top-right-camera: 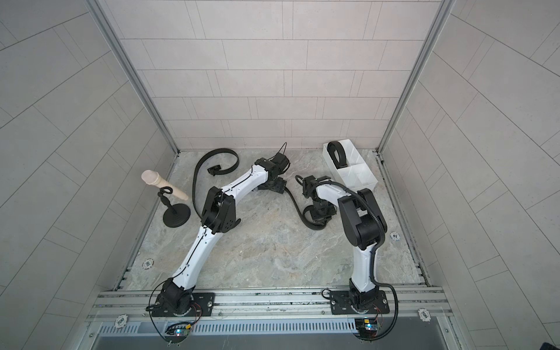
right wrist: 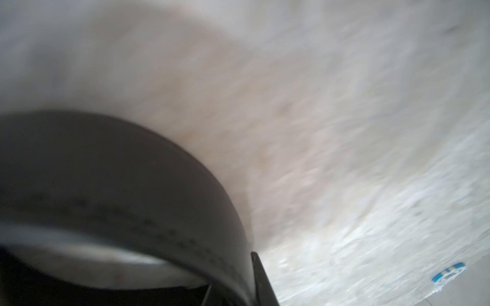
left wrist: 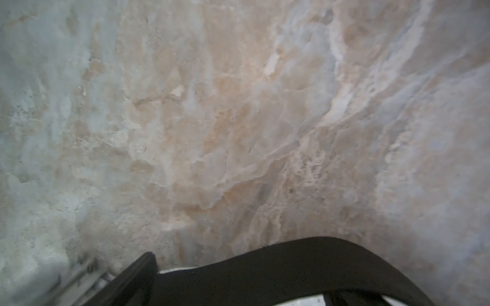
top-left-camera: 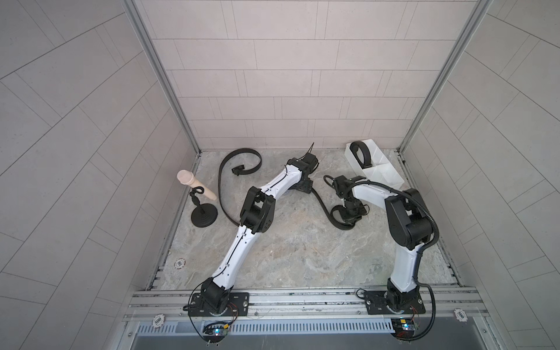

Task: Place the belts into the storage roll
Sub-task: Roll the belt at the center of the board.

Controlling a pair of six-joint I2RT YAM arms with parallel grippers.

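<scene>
Black half-coiled belt (top-left-camera: pixel 334 212), near the storage roll (top-left-camera: pixel 386 177), may uncoil if the right gripper (top-left-camera: pixel 350 213), clamped on it, slips; whether the left gripper (top-left-camera: pixel 304 188) is open cannot be told.

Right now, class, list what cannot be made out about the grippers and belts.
- Left gripper: jaws hidden under its wrist in both top views; cut off in the wrist view.
- Right gripper: hold on the middle belt unclear; wrist view blurred.
- Coiled belt in the tray: buckle not visible.
</scene>
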